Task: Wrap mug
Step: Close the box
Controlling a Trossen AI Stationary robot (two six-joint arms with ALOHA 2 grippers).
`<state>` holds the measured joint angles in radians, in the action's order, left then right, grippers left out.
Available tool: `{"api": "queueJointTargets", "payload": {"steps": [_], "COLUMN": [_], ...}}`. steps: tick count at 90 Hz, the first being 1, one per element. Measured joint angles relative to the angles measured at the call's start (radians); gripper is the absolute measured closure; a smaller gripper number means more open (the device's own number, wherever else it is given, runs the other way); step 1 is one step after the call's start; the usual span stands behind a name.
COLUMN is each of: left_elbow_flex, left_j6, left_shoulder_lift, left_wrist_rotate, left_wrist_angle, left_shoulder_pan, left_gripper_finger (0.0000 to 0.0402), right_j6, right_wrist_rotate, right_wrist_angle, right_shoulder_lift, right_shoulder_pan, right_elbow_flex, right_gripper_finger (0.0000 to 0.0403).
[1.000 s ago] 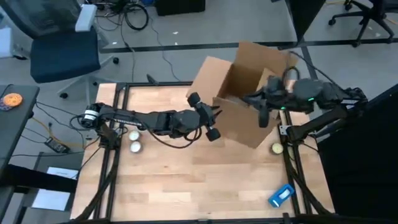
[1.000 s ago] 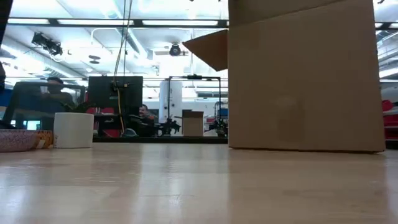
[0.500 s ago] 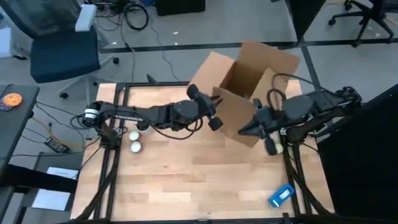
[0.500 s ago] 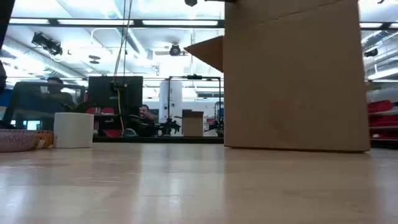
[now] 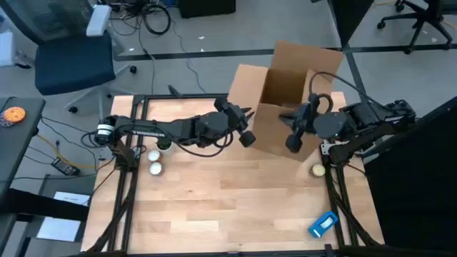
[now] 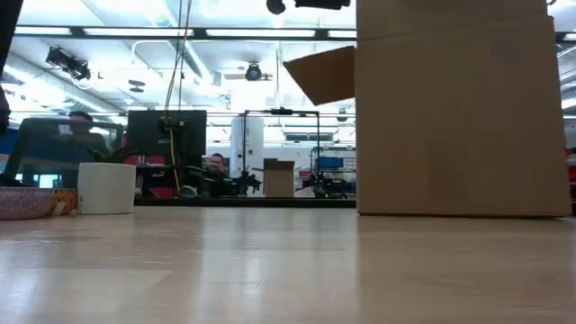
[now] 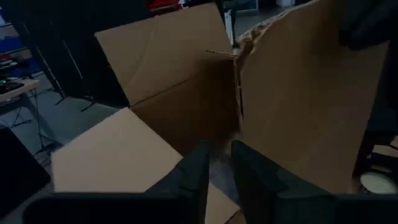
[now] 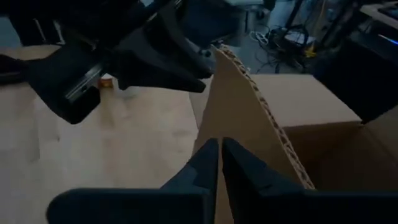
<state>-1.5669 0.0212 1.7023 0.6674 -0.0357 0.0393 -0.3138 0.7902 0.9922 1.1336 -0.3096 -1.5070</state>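
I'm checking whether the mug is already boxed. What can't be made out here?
- Inside of the cardboard box: high view, its own walls and flaps hide the floor; no mug shows.
- Low view: the box wall blocks everything behind.
- Left gripper and right gripper: any grip unclear.

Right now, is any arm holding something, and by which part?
Nothing visibly: right jaws are shut beside the cardboard box wall; left jaws stand slightly open over its flap.
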Motion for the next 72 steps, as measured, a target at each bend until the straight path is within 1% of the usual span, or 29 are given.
{"api": "queueJointTargets", "payload": {"steps": [12,21,36,47,54,59,66,72], "left_elbow_flex": [0.000,0.000,0.000,0.000,0.000,0.000,0.000,0.000], "left_j6": [0.000,0.001,0.003,0.021,0.020,0.007,0.012,0.058], "left_shoulder_lift": [0.000,0.000,0.000,0.000,0.000,0.000,0.000,0.000], "left_wrist_rotate": [-0.012,-0.015,-0.016,-0.018,-0.018,-0.018,-0.020,-0.065], "left_wrist_angle": [-0.002,-0.017,-0.066,-0.087,-0.102,-0.112,-0.136,-0.165], "left_shoulder_pan": [0.001,0.001,0.002,0.007,0.009,0.009,0.008,0.008], "left_gripper_finger": [0.0348,0.0348,0.0348,0.0348,0.0348,0.0348,0.0348,0.0348], "right_j6": [0.003,0.066,0.078,0.037,-0.042,-0.142,-0.315,-0.461], "right_wrist_rotate": [-0.008,0.030,0.201,0.360,0.437,0.446,0.393,0.290], "right_wrist_angle": [-0.035,-0.088,-0.070,-0.023,0.071,0.186,0.374,0.534], "right_shoulder_lift": [0.001,-0.005,-0.042,-0.099,-0.145,-0.179,-0.220,-0.257], "right_shoulder_pan": [-0.017,-0.049,-0.068,-0.040,0.003,0.050,0.134,0.210], "right_elbow_flex": [0.000,-0.001,-0.066,-0.097,-0.098,-0.098,-0.098,-0.098], "right_gripper_finger": [0.0403,0.0403,0.0403,0.0403,0.0403,0.0403,0.0403,0.0403]}}
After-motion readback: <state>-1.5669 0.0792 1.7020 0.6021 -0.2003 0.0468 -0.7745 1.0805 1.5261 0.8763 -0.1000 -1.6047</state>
